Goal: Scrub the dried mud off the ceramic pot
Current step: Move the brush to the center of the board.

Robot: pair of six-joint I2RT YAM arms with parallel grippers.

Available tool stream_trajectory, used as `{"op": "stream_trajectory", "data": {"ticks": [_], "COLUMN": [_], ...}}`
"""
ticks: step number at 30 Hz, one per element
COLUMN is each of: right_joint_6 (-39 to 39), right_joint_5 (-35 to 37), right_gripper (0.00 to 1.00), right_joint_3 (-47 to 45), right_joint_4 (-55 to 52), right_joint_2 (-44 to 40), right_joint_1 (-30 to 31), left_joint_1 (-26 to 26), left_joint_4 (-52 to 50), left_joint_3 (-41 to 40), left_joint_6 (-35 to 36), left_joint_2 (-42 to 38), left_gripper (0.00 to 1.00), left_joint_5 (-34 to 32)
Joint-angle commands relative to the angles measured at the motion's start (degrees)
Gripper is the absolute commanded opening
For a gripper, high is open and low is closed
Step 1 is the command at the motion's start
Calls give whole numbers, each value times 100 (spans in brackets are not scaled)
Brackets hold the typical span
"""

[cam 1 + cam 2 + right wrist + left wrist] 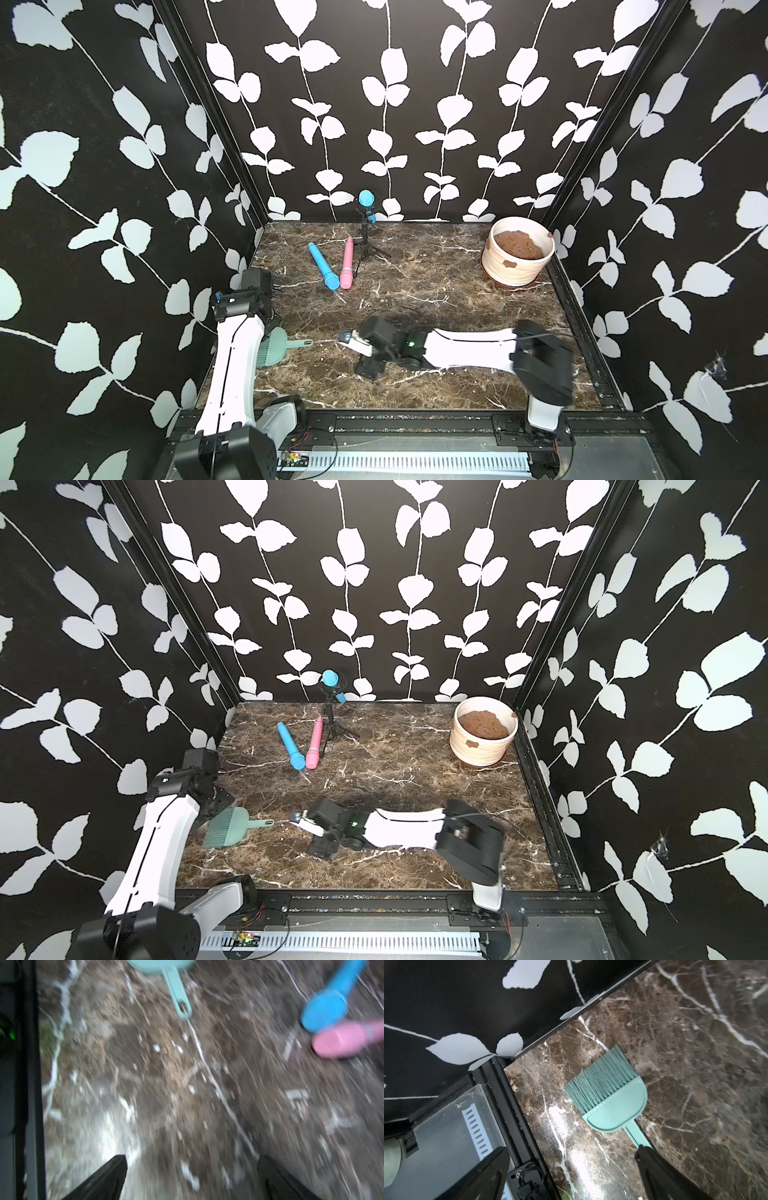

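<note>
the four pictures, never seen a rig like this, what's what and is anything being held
Two robot arms, each ending in a two-finger gripper. Both top views look down on the booth; each wrist view looks out from one arm. On the marble table lie a green brush, a blue wand and a pink wand; a tripod stands behind them. The ceramic pot, spotted with dried mud, stands in the far corner. The left gripper and right gripper are open, holding nothing.

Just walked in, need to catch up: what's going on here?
Nothing is being handled yet. Both tools are open and empty: the left tool hangs by the green brush lying on the table, the right tool points toward its handle. The ceramic pot stands in the far corner, dried mud on its side.
</note>
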Motion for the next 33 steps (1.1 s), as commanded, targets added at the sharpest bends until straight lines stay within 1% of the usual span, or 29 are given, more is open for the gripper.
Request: {"op": "stream_trajectory", "data": {"ticks": [1, 4, 6, 8, 12, 15, 18, 20, 23, 26, 28, 31, 33], "right_joint_6": [-472, -586, -521, -535, -750, -807, -752, -722, -511, -474, -484, -499, -524], "right_joint_5": [-851, -1178, -1443, -1625, -1706, -1634, -1694, -1843, -2013, -2086, -2126, -1961, -1817], "right_gripper": [100, 100, 100, 99, 99, 97, 90, 84, 79, 69, 59, 43, 36], "right_joint_3": [849, 1918, 2598, 3067, 3825, 4922, 5868, 6195, 6158, 6218, 6259, 6271, 6221], "right_joint_4": [261, -254, -540, -580, -507, -971, -1310, -1299, -907, -832, -831, -866, -934], "right_joint_2": [582, 1414, 1899, 2269, 2952, 3688, 4290, 4560, 4703, 4858, 4940, 4985, 4931], "right_joint_1": [-23, -126, -218, -278, -291, -338, -408, -454, -501, -486, -460, -441, -439], "left_joint_1": [217, 377, 461, 524, 608, 655, 661, 667, 695, 711, 722, 740, 744], "left_joint_4": [98, 35, 132, 162, 250, 358, 428, 442, 481, 567, 554, 541, 558], "left_joint_3": [-43, -87, -133, -133, -180, -291, -362, -380, -413, -470, -482, -469, -484], "left_joint_6": [-37, -212, -148, -127, -103, -101, -81, -65, -59, -38, -37, -24, -14], "left_joint_2": [72, 165, 245, 355, 496, 549, 586, 590, 535, 491, 518, 549, 561], "left_gripper": [99, 98, 99, 99, 99, 98, 99, 98, 98, 99, 98, 99, 98], "left_joint_5": [200, 144, 215, 274, 329, 385, 470, 493, 492, 586, 583, 603, 654]}}
